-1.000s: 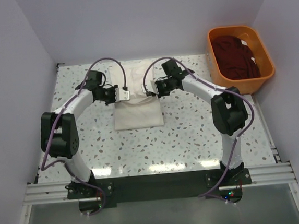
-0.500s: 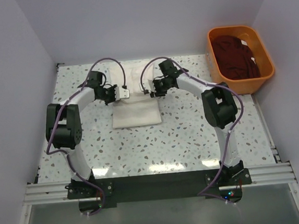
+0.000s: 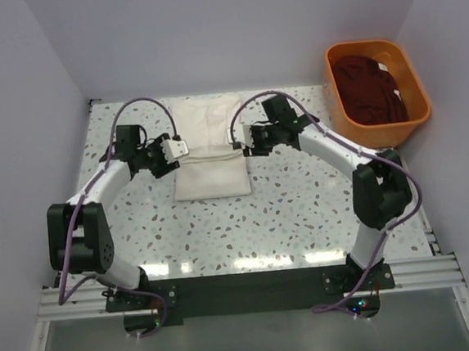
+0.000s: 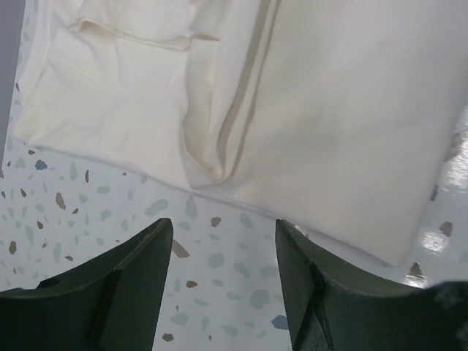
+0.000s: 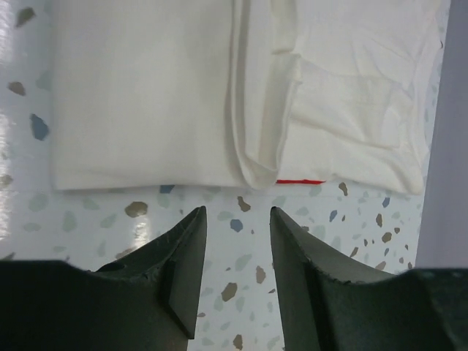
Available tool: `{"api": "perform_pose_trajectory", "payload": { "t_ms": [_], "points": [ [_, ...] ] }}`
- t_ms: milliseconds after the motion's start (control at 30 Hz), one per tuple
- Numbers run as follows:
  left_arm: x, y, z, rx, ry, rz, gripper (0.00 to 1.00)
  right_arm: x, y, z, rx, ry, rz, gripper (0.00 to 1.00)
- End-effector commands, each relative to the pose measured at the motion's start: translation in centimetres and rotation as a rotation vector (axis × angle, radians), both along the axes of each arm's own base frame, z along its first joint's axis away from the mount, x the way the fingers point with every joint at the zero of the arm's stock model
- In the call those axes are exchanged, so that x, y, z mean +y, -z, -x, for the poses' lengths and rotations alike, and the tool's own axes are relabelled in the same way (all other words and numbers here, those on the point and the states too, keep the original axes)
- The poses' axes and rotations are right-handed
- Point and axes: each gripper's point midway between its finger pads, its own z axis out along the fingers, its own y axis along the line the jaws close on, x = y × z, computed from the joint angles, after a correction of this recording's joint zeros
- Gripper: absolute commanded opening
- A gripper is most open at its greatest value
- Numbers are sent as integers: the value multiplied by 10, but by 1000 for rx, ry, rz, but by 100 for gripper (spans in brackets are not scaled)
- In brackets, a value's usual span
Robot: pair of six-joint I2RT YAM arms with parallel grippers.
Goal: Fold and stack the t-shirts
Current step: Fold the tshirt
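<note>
The cream-white t-shirt (image 3: 211, 173) lies flat in the middle of the table, its near half folded into a rectangle. My left gripper (image 3: 175, 148) hovers open just off the shirt's left edge. In the left wrist view its gripper (image 4: 223, 234) has only speckled table between its fingers (image 4: 139, 292), with the cream shirt (image 4: 329, 110) ahead. My right gripper (image 3: 240, 138) stands open at the shirt's right edge. The right wrist view shows that gripper (image 5: 235, 219) empty, just short of the folded shirt (image 5: 146, 95) and a thin red trim (image 5: 300, 180). A dark maroon t-shirt (image 3: 366, 86) lies bunched in the tub.
An orange plastic tub (image 3: 389, 134) sits at the table's back right corner, beside the right wall. Grey walls close in the table on the left, back and right. Speckled table top (image 3: 223, 234) shows between the shirt and the arm bases.
Both grippers have opened and let go of the cream shirt. The left arm has drawn back to the left, off the cloth. The right gripper has risen slightly.
</note>
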Motion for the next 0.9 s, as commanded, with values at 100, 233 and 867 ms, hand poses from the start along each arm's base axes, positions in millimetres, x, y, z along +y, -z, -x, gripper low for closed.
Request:
{"api": "perform_pose_trajectory", "payload": {
  "t_ms": [100,233,867],
  "points": [
    [-21,9,62,100,122,79,61,27,22,79,129,-99,16,29],
    [-25,25,86,166,158,72,59,29,48,96,166,-108,65,33],
    [-24,93,98,161,242,-135,50,22,133,87,109,-122,264,31]
  ]
}}
